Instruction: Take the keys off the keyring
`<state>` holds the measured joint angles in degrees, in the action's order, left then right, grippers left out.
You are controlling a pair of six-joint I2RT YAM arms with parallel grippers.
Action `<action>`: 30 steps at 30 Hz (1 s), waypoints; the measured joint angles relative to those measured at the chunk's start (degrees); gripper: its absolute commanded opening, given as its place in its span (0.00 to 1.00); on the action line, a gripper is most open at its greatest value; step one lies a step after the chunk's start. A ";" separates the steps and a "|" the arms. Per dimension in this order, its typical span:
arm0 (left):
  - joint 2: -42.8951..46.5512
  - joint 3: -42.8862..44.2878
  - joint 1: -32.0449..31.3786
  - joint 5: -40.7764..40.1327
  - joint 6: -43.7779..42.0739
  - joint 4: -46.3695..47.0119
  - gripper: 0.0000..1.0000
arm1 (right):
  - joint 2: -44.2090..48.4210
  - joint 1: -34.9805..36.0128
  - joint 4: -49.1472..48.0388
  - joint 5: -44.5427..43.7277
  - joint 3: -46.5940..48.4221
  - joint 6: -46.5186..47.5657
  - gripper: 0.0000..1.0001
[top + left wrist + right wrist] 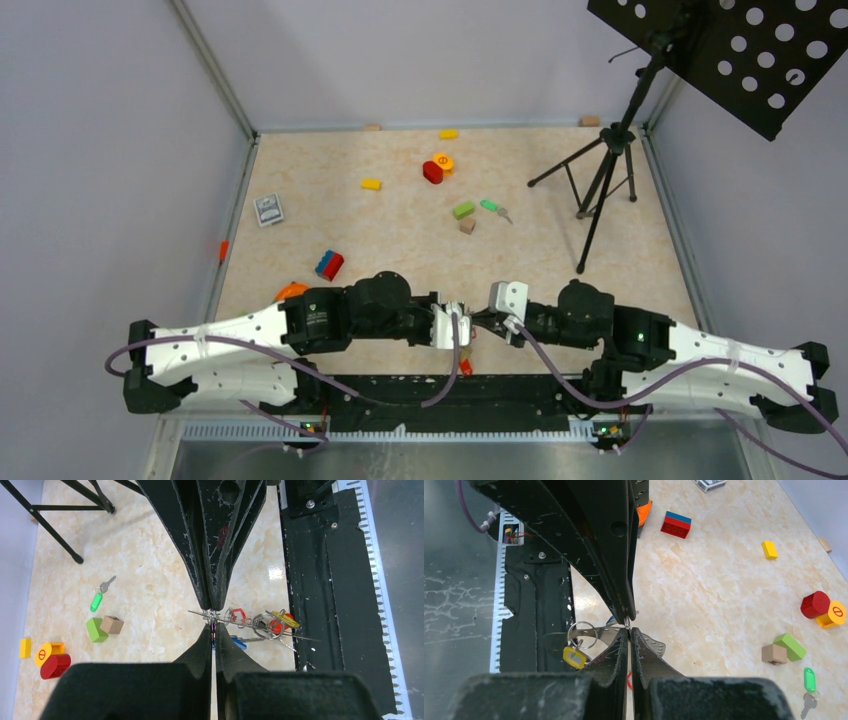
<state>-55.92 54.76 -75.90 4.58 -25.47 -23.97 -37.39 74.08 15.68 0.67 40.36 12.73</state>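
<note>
My two grippers meet tip to tip high above the table's near edge. The left gripper (458, 326) (213, 630) and the right gripper (488, 318) (628, 630) are both shut on the thin wire of a small metal ring (212, 615) between them. The keyring's grey perforated strap (651, 642) hangs behind the right fingers. A larger metal ring (267, 625) (582, 634) carries a yellow tag (574, 656) and a red piece (275, 626). A red-headed key (239, 615) hangs on the chain. A blue-headed key (240, 643) shows just under it.
The arms' black base plate (325, 605) lies right beside the keys. A lone green-headed key (490, 206), a green block (463, 210), a wooden cube (467, 226), a red cylinder (432, 171), yellow bricks (371, 184), a red-and-blue brick (329, 265), an orange toy (290, 291) and a tripod (600, 175) are on the table.
</note>
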 measured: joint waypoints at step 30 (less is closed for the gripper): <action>-2.86 1.84 0.04 0.52 -1.31 -3.13 0.00 | -1.14 0.00 -2.14 -0.39 -1.36 -0.98 0.19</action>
<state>-58.78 56.60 -75.85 5.10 -26.79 -27.09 -38.52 74.08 13.54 0.27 39.00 11.75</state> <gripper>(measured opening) 0.005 0.211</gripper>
